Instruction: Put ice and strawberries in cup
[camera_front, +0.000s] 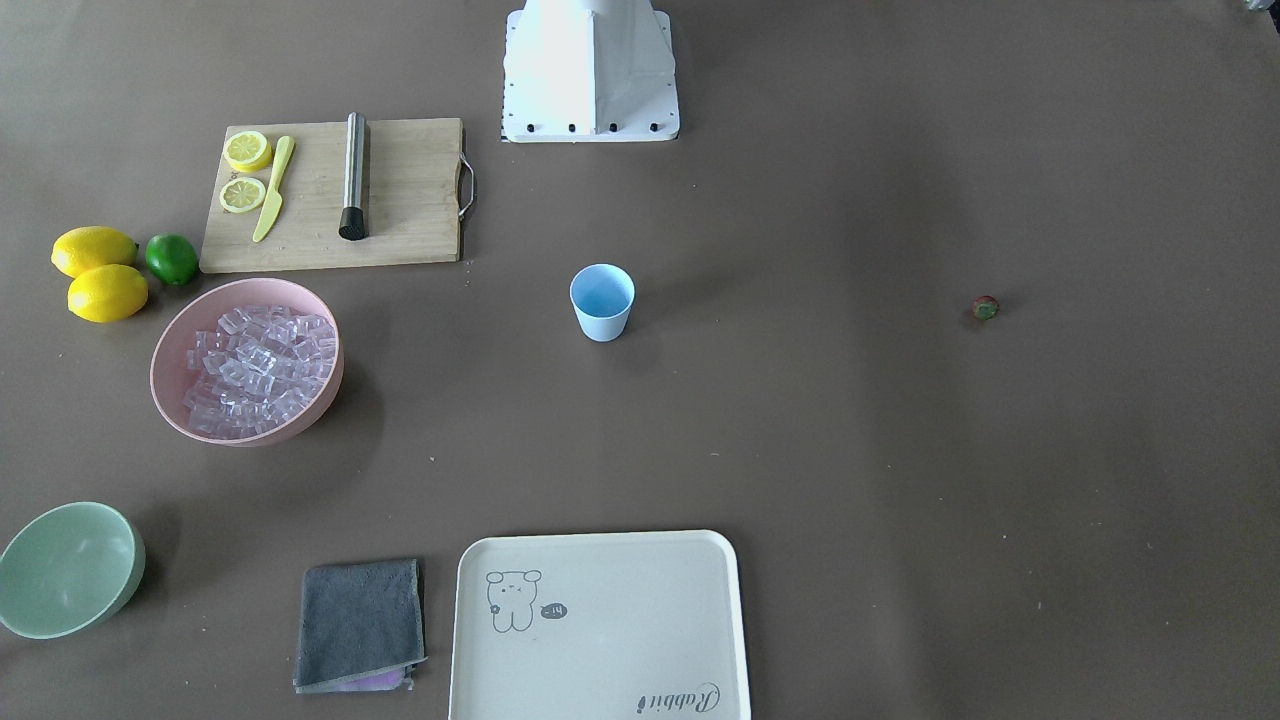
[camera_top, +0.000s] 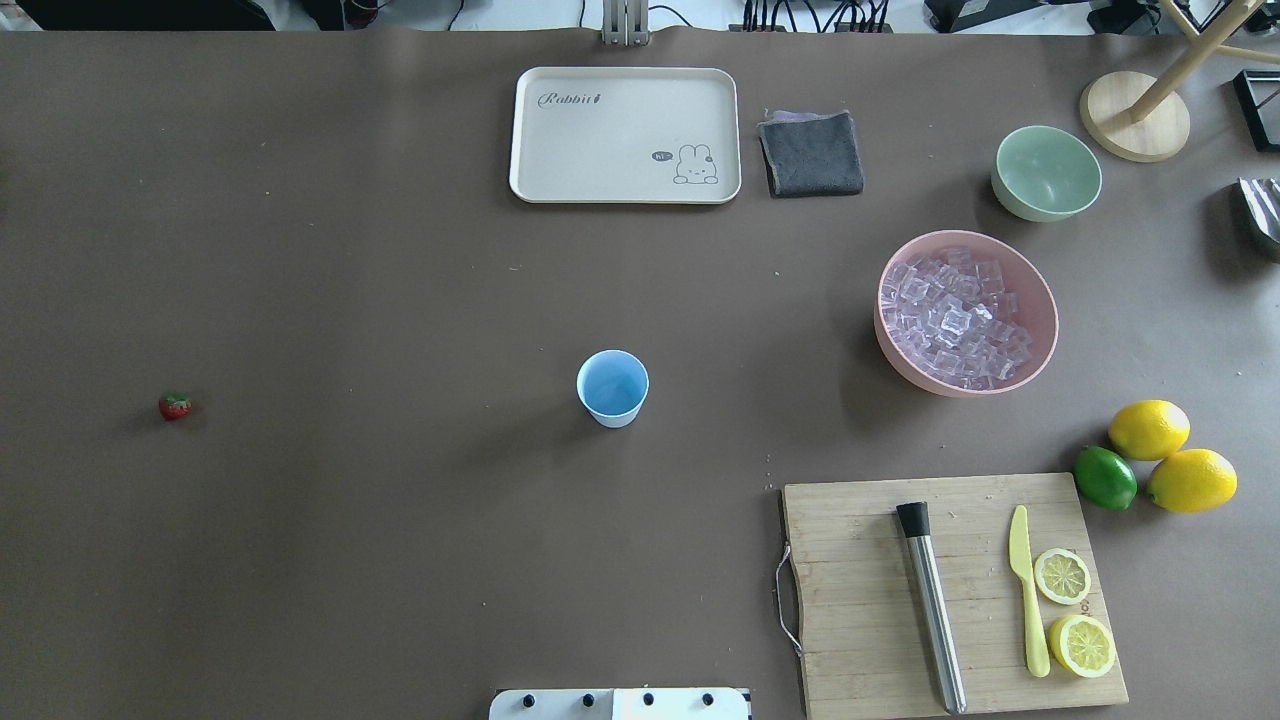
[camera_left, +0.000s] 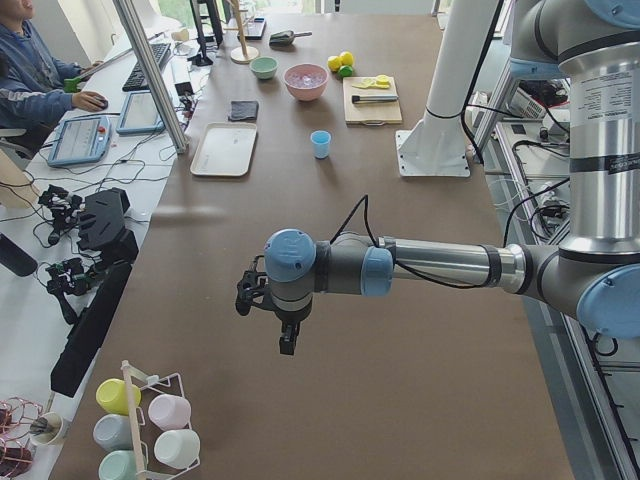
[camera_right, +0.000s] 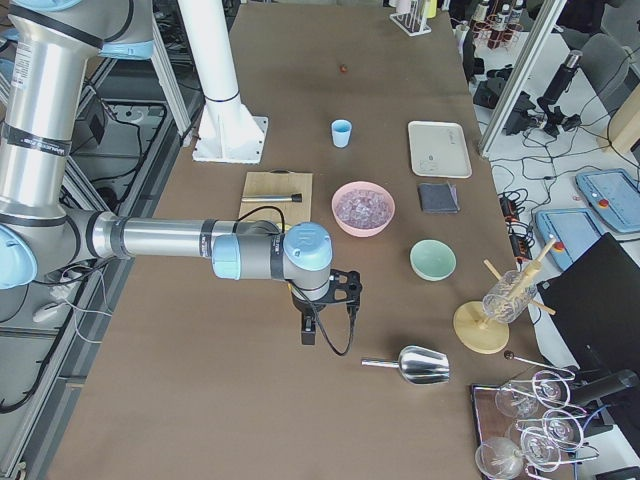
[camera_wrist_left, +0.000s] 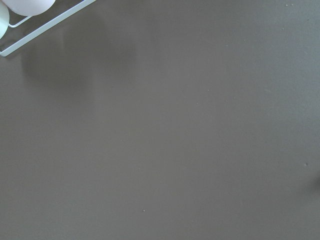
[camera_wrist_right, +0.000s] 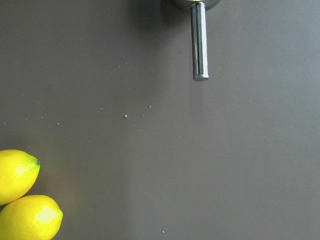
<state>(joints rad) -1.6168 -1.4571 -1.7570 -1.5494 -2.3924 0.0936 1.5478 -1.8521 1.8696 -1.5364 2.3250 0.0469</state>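
Seen from above, the blue cup stands mid brown bench. The strawberry lies far off at its 9 o'clock; the ice fills a pink bowl at 3 o'clock. The left tool and right tool hang over the bench; open or closed, I cannot tell.

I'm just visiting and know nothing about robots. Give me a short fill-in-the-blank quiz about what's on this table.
1. The ice is heaped in the ____ bowl.
2. The cup stands upright and is ____.
3. The strawberry lies alone, far to the robot's ____ of the cup.
4. Next to the two whole lemons lies one green ____.

Missing words: pink; empty; left; lime.
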